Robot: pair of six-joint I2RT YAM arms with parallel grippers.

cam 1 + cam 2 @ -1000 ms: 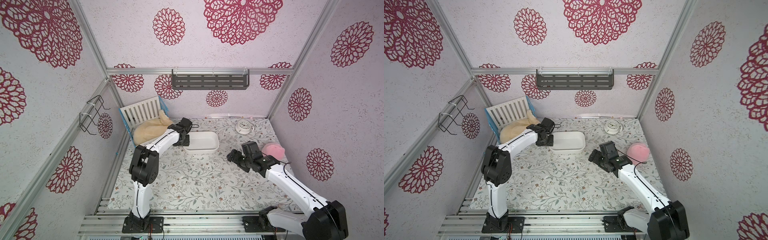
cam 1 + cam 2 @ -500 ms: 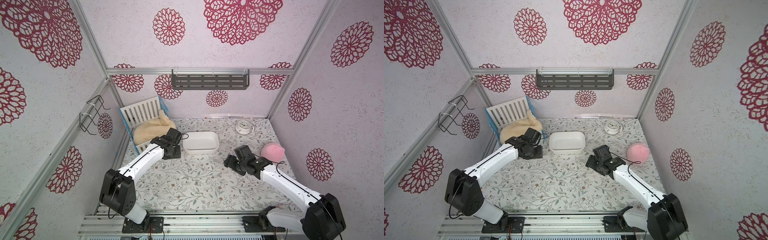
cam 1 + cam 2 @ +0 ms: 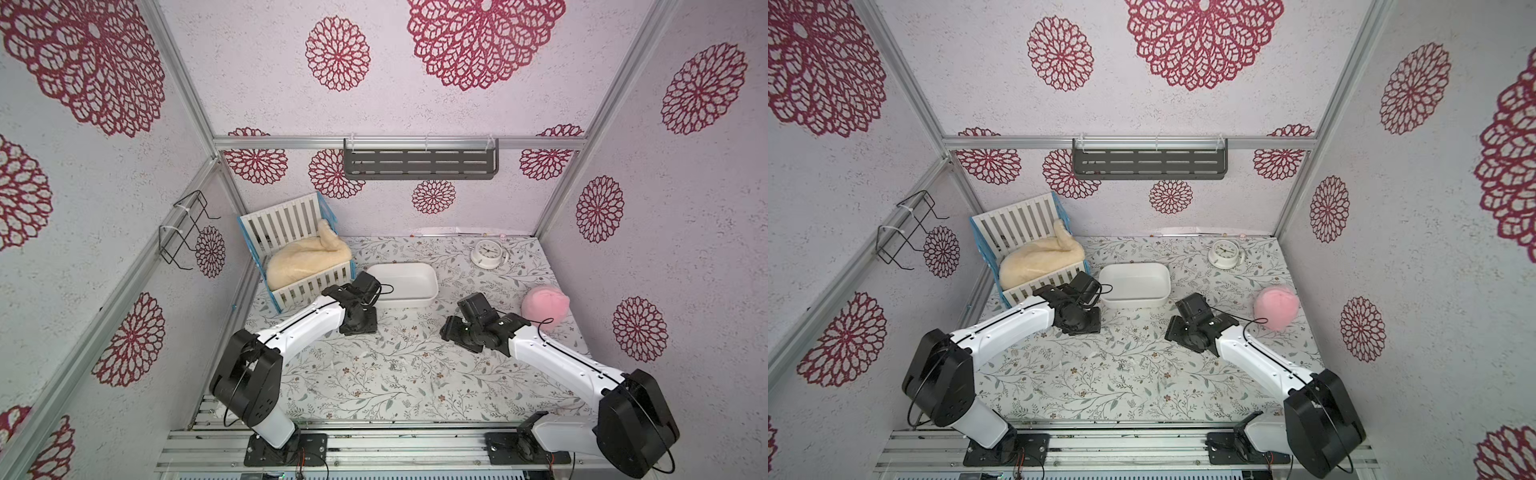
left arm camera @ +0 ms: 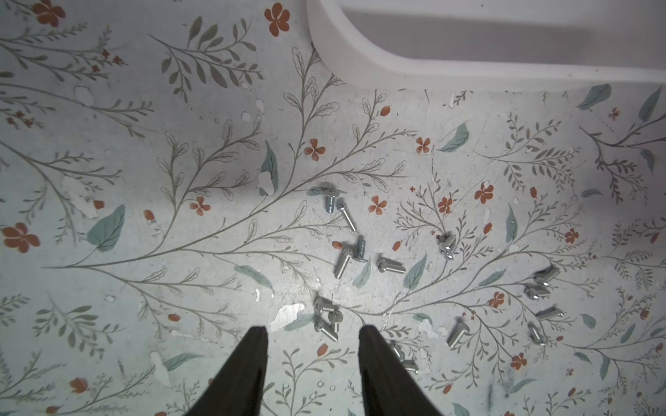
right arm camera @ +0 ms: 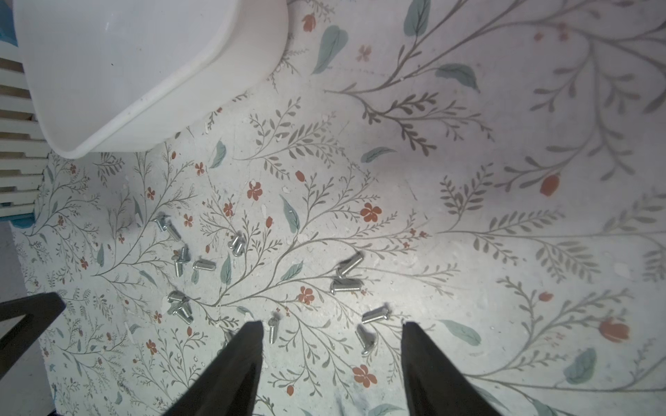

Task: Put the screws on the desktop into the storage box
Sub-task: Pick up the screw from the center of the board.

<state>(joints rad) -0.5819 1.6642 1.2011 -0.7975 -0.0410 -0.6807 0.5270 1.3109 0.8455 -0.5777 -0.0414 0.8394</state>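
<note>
Screws [image 4: 391,265] lay scattered on the desktop [image 4: 144,180] near the storage box [image 4: 468,72]. Judged light, rigid, slippery: pinch 1 across its shaft. Left gripper [image 4: 312,327] and right gripper [image 5: 332,323] stood part-open, holding nothing.

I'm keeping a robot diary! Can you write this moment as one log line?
left gripper: open over screws | right gripper: open over screws | screws: loose on desktop near storage box

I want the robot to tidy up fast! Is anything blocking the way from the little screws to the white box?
No, nothing visible. The screws lie loose on the desktop, and the flowery patch between them and the storage box is bare. The left gripper hangs open over some screws, with nothing in between.
</note>
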